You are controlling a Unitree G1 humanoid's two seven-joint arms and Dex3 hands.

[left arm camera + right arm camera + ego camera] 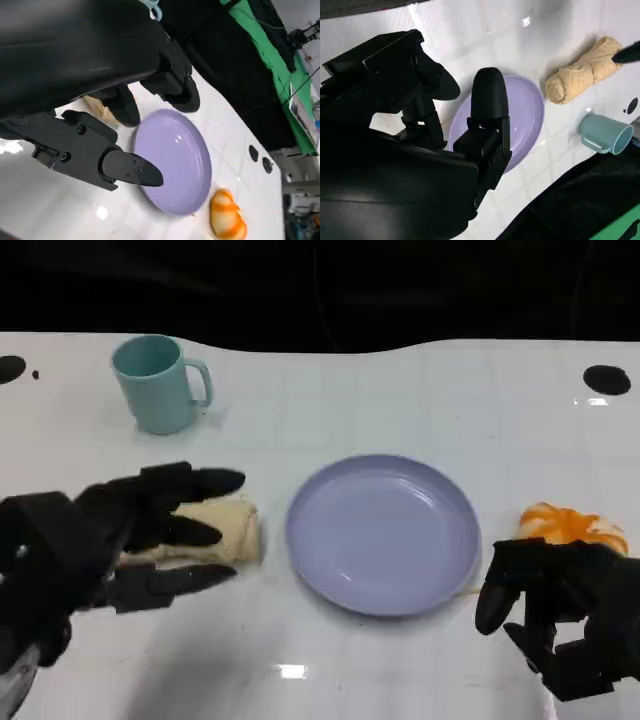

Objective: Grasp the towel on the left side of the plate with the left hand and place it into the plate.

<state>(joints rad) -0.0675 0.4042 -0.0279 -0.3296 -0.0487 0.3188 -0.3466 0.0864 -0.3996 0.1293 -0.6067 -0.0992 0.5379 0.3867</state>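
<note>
A rolled beige towel lies on the white table just left of the lilac plate. My left hand hovers over the towel's left part with its fingers spread; upper fingers reach across the roll and the thumb lies along its near side, without a visible grip. In the left wrist view, a strip of towel peeks from under the fingers, with the plate beyond. The right wrist view has the towel lying past the plate. My right hand rests right of the plate, holding nothing.
A light blue mug stands at the back left, behind the towel. An orange and white object lies right of the plate, just beyond my right hand. The table's far edge runs along a dark background.
</note>
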